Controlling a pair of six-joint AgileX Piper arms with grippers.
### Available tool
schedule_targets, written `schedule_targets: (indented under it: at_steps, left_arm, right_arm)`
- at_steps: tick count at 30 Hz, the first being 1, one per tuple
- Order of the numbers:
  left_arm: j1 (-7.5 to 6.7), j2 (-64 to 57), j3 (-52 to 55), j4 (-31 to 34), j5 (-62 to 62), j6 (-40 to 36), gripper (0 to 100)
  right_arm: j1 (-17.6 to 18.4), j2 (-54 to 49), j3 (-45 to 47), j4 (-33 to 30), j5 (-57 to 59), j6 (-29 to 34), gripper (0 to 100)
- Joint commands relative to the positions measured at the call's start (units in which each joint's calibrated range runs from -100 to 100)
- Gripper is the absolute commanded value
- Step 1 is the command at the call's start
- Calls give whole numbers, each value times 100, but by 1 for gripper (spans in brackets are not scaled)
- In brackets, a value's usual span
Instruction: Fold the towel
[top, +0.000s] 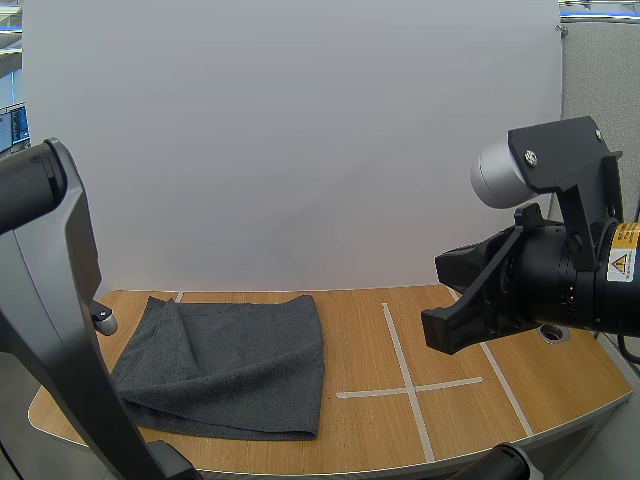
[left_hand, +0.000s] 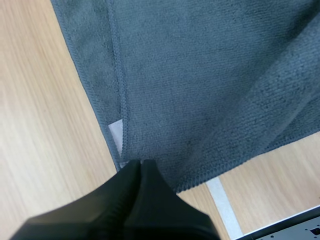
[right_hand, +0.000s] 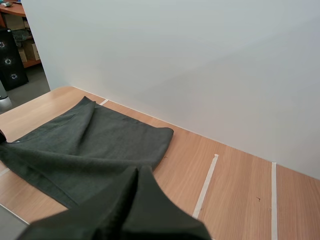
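Observation:
A dark grey towel (top: 230, 360) lies folded on the left part of the wooden table (top: 540, 385), with a raised crease near its far left corner. In the left wrist view my left gripper (left_hand: 140, 164) is shut, its tips pinching the hem of the towel (left_hand: 200, 75) right beside a small white label (left_hand: 116, 134). A thick fold of cloth runs past those tips. My right arm (top: 560, 280) hangs above the table's right side. My right gripper (right_hand: 139, 170) is shut on nothing, its fingers one dark wedge well above the towel (right_hand: 100, 145).
White tape lines (top: 405, 385) form a cross on the bare wood to the right of the towel. A white wall closes off the table's far edge. My left arm (top: 60, 330) stands tall at the table's left end and hides the towel's left edge.

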Motion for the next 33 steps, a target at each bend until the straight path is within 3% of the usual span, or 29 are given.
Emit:
schedule_targets:
  at_steps: [1, 7, 9, 13, 17, 21, 24, 28, 30, 33]
  left_arm:
    - [9, 2, 31, -57, -275, 57, 22]
    - [9, 2, 31, -201, -592, 57, 81]
    - [9, 2, 12, -339, -678, 84, 88]
    - [9, 2, -230, -907, -314, 266, 87]
    - [-61, 5, -660, -1571, 857, 367, 87]
    - [-366, 65, -1081, -1878, 1242, 17, 87]
    - [-763, 280, -1479, -1999, 904, -296, 87]
    - [-1133, 810, -2223, -2009, 658, -821, 87]
    - [-1244, 1153, -2654, -2008, 825, -1116, 87]
    - [-1296, 1782, -3398, -2025, 1113, -1547, 87]
  right_arm:
    - [-24, -28, 16, 18, 0, -26, 0]
    - [-24, -28, 16, 18, 0, -26, 0]
    - [-24, -28, 16, 18, 0, -26, 0]
    - [-24, -28, 16, 18, 0, -26, 0]
    - [-24, -28, 16, 76, 0, -26, 0]
    - [-24, -28, 16, 391, 0, -26, 0]
    - [-24, -28, 16, 545, 0, -35, 0]
    - [-24, -28, 16, 493, 0, -35, 0]
    - [-24, -28, 16, 443, 0, -35, 0]
    - [-24, -28, 16, 443, 0, -46, 0]
